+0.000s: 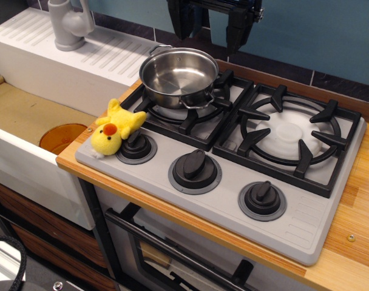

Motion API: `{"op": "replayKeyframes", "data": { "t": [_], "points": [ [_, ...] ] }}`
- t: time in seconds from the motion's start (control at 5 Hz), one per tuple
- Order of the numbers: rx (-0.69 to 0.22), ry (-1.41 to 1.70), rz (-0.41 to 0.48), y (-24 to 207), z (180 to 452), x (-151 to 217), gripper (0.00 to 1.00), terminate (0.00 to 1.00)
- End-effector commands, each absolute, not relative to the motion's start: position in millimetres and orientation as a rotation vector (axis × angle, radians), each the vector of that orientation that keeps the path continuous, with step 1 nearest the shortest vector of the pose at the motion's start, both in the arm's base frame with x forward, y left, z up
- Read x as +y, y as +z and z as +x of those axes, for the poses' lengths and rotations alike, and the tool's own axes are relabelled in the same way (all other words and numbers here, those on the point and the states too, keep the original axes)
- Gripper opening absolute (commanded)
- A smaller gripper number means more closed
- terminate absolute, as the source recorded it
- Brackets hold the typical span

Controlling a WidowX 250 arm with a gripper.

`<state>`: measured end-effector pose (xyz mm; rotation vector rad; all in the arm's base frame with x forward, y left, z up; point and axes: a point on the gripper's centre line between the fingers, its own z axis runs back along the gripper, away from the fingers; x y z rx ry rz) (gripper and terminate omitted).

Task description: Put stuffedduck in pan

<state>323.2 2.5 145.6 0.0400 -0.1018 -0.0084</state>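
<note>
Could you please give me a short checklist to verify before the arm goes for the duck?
1. stuffedduck reachable, uncovered, lying at the stove's front-left corner: ok.
2. Duck clear of neighbours: not ok, it leans against the left knob.
3. pan upright and empty on the left burner: ok.
4. pincer free of any load: ok.
5. Pincer opening wide enough for the duck: cannot tell, cropped at the top edge.

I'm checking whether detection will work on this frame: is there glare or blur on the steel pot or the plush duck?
In observation.image, the round shiny stainless-steel pot shows bright reflections inside; the fuzzy yellow plush duck is evenly lit and sharp; the dark end effector is cropped at the top edge.
</note>
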Motion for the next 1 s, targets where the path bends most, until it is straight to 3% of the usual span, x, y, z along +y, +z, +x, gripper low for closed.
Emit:
{"op": "replayKeyframes", "data": {
  "t": [0.0,0.2,0.4,0.8],
  "points": [
    [-0.102,-0.008,0.04,145.6,323.2,2.5,1.0,0.0],
    [-0.124,-0.013,0.066,147.1,316.8,21.1,1.0,0.0],
    [-0.151,-0.033,0.032,146.7,308.2,37.3,1.0,0.0],
    [-0.191,-0.037,0.085,145.6,293.7,67.2,1.0,0.0]
  ]
}}
